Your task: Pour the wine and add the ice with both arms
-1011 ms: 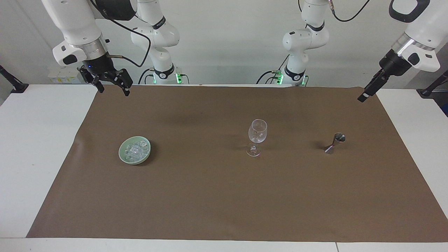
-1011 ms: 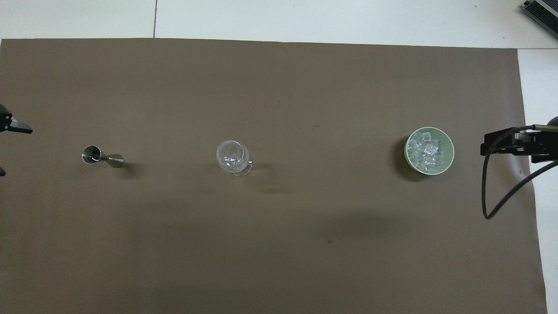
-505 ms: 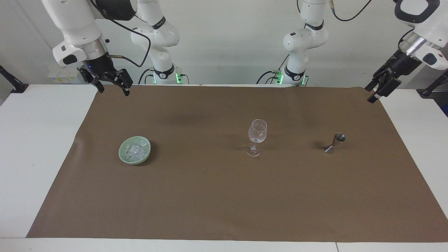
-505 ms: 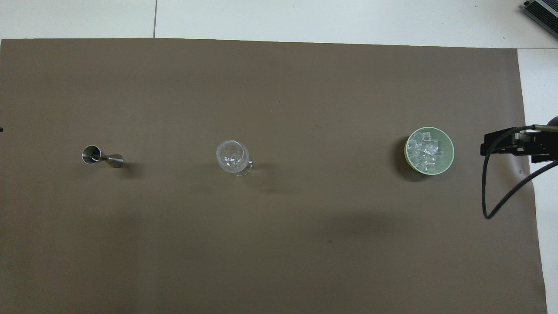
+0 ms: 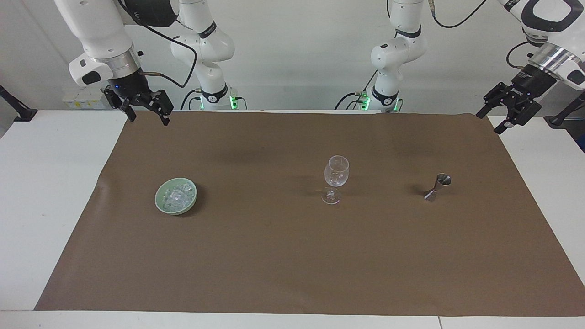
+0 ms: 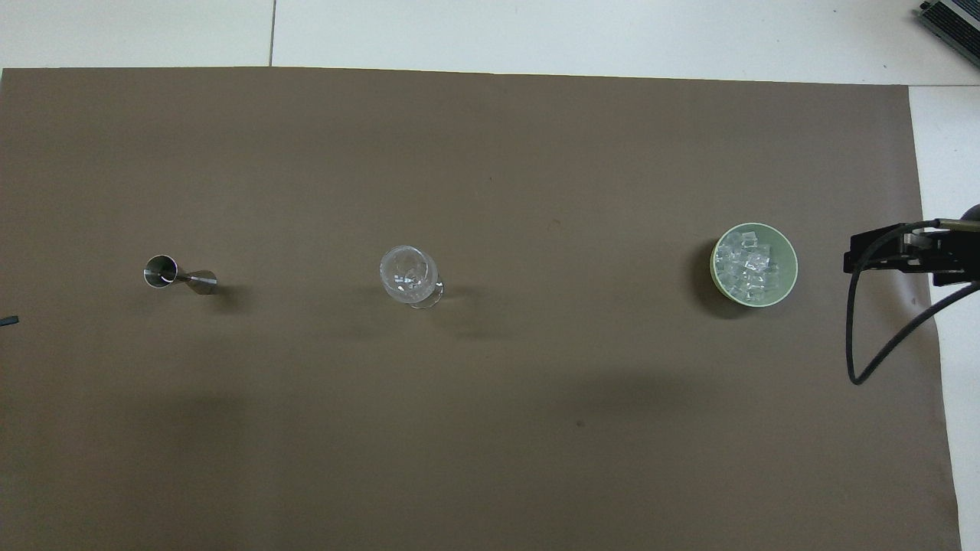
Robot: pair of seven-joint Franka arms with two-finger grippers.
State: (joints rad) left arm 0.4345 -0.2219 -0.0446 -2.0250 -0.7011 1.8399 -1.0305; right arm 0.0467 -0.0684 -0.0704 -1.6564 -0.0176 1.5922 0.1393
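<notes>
Ice [image 5: 176, 196]: heaped in a pale green bowl [image 5: 161, 204] on the brown mat [image 5: 292, 256], toward the right arm's end.
Wine glass [image 5: 336, 176]: upright at mid-mat (a steel jigger [image 5: 438, 186] stands beside it).
Right gripper [image 5: 145, 114]: raised over the mat's end, fingers spread, empty.
Left gripper [image 5: 491, 122]: raised over the mat's edge, fingers apart, empty.

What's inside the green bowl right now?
The green bowl holds a heap of clear ice cubes, filling most of it. The bowl's bottom under the heap is covered, so anything beneath the cubes cannot be seen. Neither gripper is over it.
</notes>
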